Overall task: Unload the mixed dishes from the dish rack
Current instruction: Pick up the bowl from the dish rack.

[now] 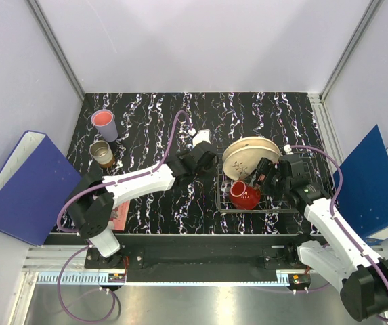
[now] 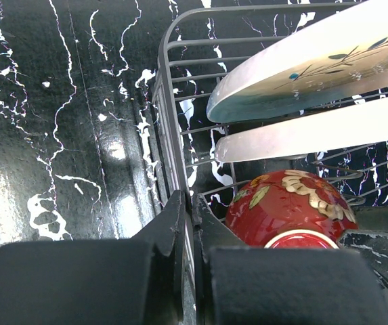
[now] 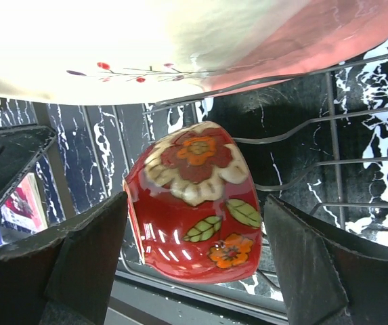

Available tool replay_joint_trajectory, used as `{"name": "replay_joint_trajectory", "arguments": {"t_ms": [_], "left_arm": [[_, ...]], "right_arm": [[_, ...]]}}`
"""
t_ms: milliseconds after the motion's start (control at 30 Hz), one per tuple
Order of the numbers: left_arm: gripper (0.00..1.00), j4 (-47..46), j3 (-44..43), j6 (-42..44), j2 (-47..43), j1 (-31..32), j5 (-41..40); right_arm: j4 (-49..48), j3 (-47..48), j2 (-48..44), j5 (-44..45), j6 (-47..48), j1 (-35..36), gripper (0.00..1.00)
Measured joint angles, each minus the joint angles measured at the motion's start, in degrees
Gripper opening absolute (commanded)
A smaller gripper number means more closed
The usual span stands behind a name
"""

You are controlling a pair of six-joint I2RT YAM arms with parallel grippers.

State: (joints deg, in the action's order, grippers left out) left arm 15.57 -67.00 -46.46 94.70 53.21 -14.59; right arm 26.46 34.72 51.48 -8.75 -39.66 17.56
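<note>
Right gripper (image 3: 195, 203) gaped wide astride bowl (image 3: 194, 247): glossy red, painted flowers, tipped on side in thin-wire rack (image 2: 168, 128). Two plates (image 1: 248, 154) stood on edge behind it, smooth cream glaze, sprig marks, rims cropped in wrist views. Left gripper (image 2: 192, 217) narrow, rack rim wire nipped between jaws. Tumbler (image 1: 104, 125) and cup (image 1: 101, 153) sat far left on marbled table (image 1: 153, 128), detail too small.

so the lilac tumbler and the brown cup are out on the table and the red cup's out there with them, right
Not the red cup: it lies in the dish rack, as the top external view shows. The lilac tumbler and brown cup are out on the table.
</note>
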Motion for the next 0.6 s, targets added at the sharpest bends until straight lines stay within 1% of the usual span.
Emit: {"name": "replay_joint_trajectory", "arguments": {"t_ms": [233, 367, 500, 600], "left_arm": [[0.0, -0.15, 0.0, -0.11, 0.0, -0.02, 0.28], [0.0, -0.35, 0.0, -0.15, 0.09, -0.04, 0.42], [0.0, -0.35, 0.0, -0.13, 0.09, -0.04, 0.44], [0.0, -0.26, 0.0, -0.13, 0.09, -0.17, 0.44]], "right_arm": [[0.07, -0.55, 0.09, 0.72, 1.22, 0.0, 0.88], [-1.53, -1.31, 0.39, -0.22, 1.22, 0.0, 0.83], [-3.39, -2.56, -0.61, -2.12, 1.36, -0.11, 0.77], [-4.09, -3.32, -1.44, -3.96, 1.33, -0.33, 0.64]]}}
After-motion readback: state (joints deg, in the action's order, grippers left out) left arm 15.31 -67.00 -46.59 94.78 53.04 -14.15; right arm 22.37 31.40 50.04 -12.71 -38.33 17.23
